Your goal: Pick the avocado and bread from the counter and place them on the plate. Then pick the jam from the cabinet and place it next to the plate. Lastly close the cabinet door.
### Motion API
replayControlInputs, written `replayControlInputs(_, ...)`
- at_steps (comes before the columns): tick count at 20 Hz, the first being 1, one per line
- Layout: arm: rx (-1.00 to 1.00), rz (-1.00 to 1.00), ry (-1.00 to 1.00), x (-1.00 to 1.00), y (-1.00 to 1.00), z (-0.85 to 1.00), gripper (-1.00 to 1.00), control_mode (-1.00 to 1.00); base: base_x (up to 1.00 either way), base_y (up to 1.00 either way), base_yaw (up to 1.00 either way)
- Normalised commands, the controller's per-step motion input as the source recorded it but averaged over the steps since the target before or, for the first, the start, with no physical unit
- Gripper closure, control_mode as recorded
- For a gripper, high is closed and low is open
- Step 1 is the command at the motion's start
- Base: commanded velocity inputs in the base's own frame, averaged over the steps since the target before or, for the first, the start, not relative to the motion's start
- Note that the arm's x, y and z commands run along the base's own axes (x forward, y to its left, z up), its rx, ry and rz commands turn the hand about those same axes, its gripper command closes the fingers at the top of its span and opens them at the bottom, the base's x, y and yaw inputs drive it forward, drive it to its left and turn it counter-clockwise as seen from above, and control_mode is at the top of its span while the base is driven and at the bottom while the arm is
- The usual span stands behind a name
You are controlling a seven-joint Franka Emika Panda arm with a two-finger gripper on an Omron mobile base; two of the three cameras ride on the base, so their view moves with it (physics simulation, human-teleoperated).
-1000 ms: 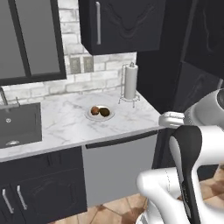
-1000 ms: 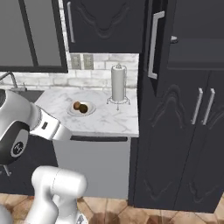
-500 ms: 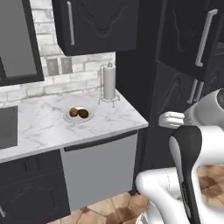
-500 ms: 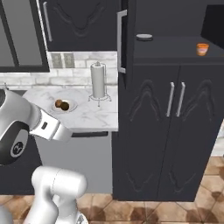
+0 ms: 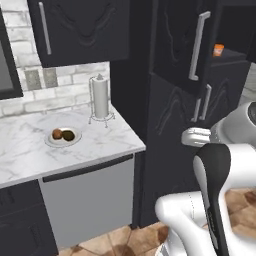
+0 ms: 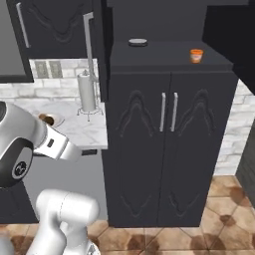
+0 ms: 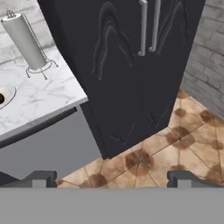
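Your claw (image 7: 111, 178) hangs wide open and empty, fingertips (image 7: 41, 178) spread apart, aimed down at the tiled floor (image 7: 175, 144) before the cabinet (image 7: 127, 65). The jam (image 6: 196, 55), a small orange pot, sits well above the claw on the open shelf over the paired lower doors, with the tall cabinet door (image 5: 182, 45) swung open. Off to the claw's left on the counter (image 5: 30, 155), the plate (image 5: 64, 140) carries both bread (image 5: 57, 134) and avocado (image 5: 68, 135), touching, near a paper-towel stand (image 5: 100, 97).
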Motion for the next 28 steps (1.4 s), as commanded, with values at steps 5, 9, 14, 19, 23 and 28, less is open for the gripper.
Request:
replayControlInputs(5, 0.0, 0.0, 0.0, 0.0, 0.0, 0.0, -1.0, 1.0, 0.0, -0.55, -0.01)
replayControlInputs(9, 0.0, 0.0, 0.0, 0.0, 0.0, 0.0, -1.0, 1.0, 0.0, -0.53, 0.0)
replayControlInputs(14, 0.0, 0.0, 0.0, 0.0, 0.0, 0.0, -1.0, 1.0, 0.0, -0.55, 0.0)
replayControlInputs(19, 0.0, 0.0, 0.0, 0.0, 0.0, 0.0, -1.0, 1.0, 0.0, -0.47, 0.0)
replayControlInputs(23, 0.0, 0.0, 0.0, 0.0, 0.0, 0.0, -1.0, 1.0, 0.0, -0.35, 0.0)
replayControlInputs(28, 0.0, 0.0, 0.0, 0.0, 0.0, 0.0, -1.0, 1.0, 0.11, -0.2, 0.0)
